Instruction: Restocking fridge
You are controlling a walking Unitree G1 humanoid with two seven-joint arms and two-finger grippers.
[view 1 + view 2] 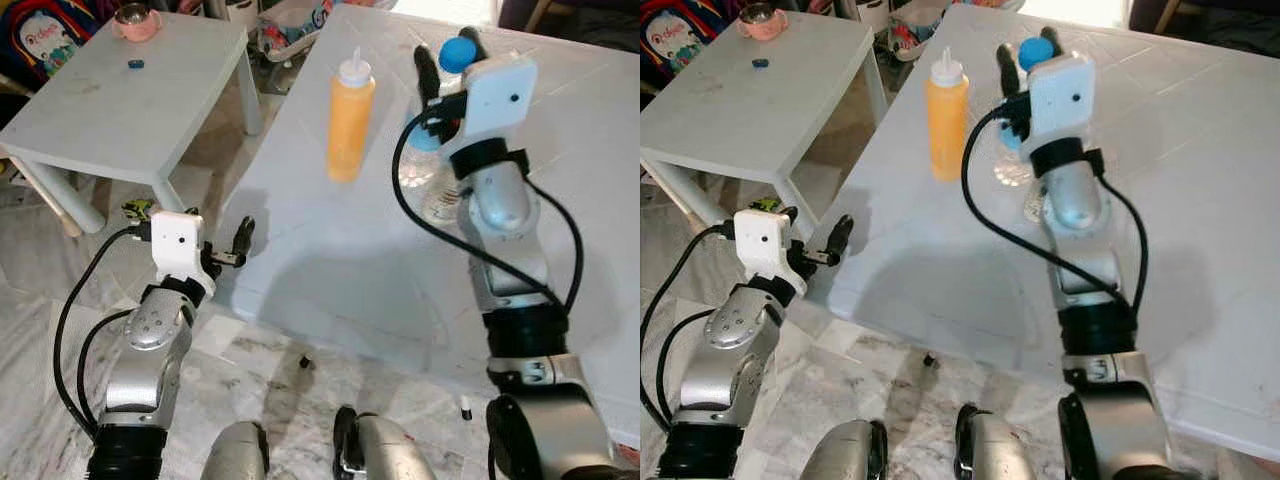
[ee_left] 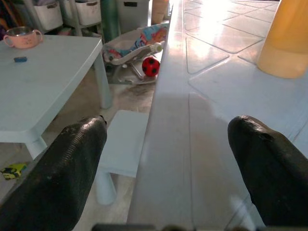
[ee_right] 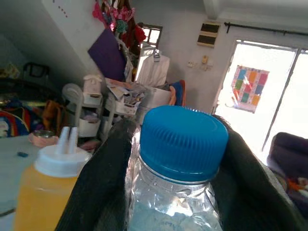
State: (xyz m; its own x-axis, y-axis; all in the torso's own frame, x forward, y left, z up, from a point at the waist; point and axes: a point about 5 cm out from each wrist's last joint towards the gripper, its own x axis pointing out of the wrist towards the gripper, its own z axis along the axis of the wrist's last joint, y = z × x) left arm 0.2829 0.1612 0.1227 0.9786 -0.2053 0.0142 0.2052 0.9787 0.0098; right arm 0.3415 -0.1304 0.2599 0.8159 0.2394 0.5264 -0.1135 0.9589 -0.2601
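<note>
A clear water bottle (image 3: 176,198) with a blue cap (image 1: 455,52) stands at the far part of the white table (image 1: 330,270). My right gripper (image 1: 448,58) is shut on the water bottle's neck, one black finger (image 3: 103,183) pressed on each side just under the cap. An orange squeeze bottle (image 1: 350,118) with a white nozzle stands upright just left of it, untouched. My left gripper (image 1: 237,246) is open at the table's near left edge, low and level with the tabletop, with nothing between its fingers (image 2: 72,168).
A low white side table (image 1: 130,110) stands to the left with a pink cup (image 1: 135,20) and a small blue thing (image 1: 136,64) on it. Behind it on the floor lie a baby seat (image 2: 134,43) and a red ball (image 2: 150,67).
</note>
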